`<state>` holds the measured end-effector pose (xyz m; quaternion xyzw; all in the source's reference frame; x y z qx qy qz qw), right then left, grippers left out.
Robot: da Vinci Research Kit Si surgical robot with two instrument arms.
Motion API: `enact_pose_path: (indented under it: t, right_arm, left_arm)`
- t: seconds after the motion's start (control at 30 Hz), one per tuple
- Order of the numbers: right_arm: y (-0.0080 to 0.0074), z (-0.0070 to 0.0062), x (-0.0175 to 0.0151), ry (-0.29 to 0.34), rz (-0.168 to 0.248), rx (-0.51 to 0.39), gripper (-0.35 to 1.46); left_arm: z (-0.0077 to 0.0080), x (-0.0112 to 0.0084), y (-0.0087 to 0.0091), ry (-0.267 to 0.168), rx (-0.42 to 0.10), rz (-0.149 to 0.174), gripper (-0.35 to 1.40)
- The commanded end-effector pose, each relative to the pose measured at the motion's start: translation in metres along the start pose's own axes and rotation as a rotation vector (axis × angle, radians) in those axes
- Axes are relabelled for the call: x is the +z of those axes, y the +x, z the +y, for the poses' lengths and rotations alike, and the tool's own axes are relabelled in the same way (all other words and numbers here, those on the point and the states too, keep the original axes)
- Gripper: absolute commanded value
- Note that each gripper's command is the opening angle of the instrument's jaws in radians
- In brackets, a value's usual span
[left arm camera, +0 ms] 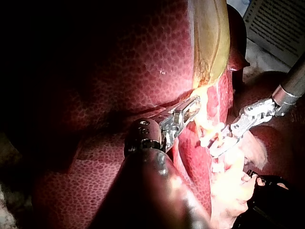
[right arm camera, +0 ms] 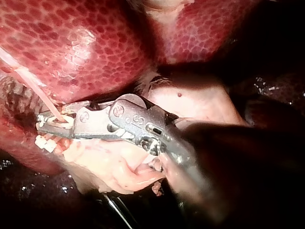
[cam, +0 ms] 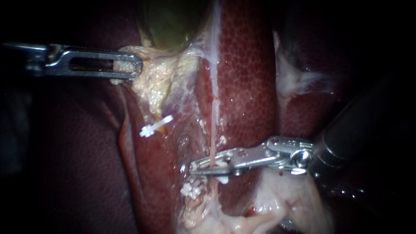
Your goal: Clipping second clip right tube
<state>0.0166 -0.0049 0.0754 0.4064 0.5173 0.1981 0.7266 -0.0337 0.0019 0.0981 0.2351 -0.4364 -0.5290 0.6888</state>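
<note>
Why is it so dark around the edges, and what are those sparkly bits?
Endoscope view: the light lands mid-scene on the liver, edges dark. Left wrist view: the gallbladder glares, the shaft of the left instrument is shadowed. Right wrist view: sparkles are light bouncing off wet liver and the right instrument gripping a clip.

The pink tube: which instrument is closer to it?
Right. The right instrument holds a clip around the tube; the left instrument grips pale tissue far off, beside the gallbladder.

My left instrument ends in slotted, polished steel. My right instrument has silver hinged links, round pins and a dark, glossy shaft.
</note>
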Motion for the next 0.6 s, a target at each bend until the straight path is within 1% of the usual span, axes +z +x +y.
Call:
enact_pose_path:
  t: [0.03,0.53,0.57,0.6]
  right_arm:
    - [-0.0001,0.0001,-0.0001,0.002,-0.004,0.001,-0.35]
    - [-0.0002,0.0,-0.0004,0.0,-0.01,0.017,-0.35]
    - [-0.0002,0.0,-0.0005,-0.002,-0.008,0.018,-0.2]
    - [-0.0001,0.0,-0.0007,-0.021,-0.001,0.018,0.05]
  left_arm:
    - [0.0,0.0,0.0,0.0,0.0,0.0,-0.35]
    - [0.0,-0.0001,0.0,0.0,0.0,0.0,-0.35]
    - [0.0,-0.0001,0.0,0.0,0.0,0.0,-0.35]
    - [0.0,-0.0001,0.0,0.0,0.0,0.0,-0.35]
